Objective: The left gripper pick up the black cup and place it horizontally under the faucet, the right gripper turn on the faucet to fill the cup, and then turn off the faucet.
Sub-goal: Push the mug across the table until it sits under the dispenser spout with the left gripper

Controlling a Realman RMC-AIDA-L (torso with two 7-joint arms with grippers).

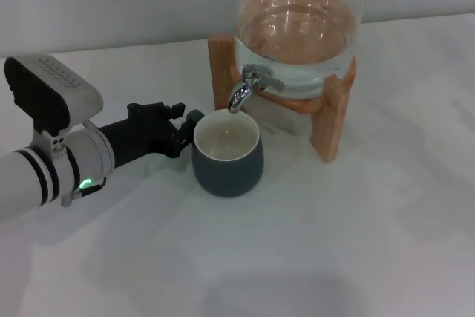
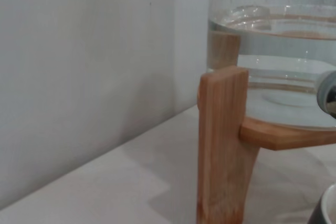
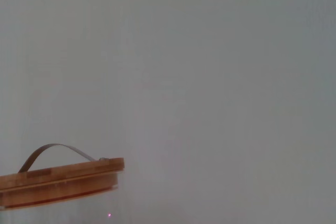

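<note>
The black cup (image 1: 227, 159) stands upright on the white table, cream inside showing, directly below the spout of the chrome faucet (image 1: 246, 88). My left gripper (image 1: 182, 130) reaches in from the left and is opening at the cup's small handle on its left side. In the left wrist view, a sliver of the cup's rim (image 2: 329, 209) and a piece of the faucet (image 2: 327, 93) show at the picture's edge. No water runs from the spout. The right gripper is out of view; its wrist camera faces the wall and the dispenser's wooden lid (image 3: 60, 179).
The glass dispenser (image 1: 297, 42), partly filled with water, rests on a wooden stand (image 1: 330, 120) right behind the cup. One stand leg (image 2: 220, 145) is close in the left wrist view. A wall runs along the table's far edge.
</note>
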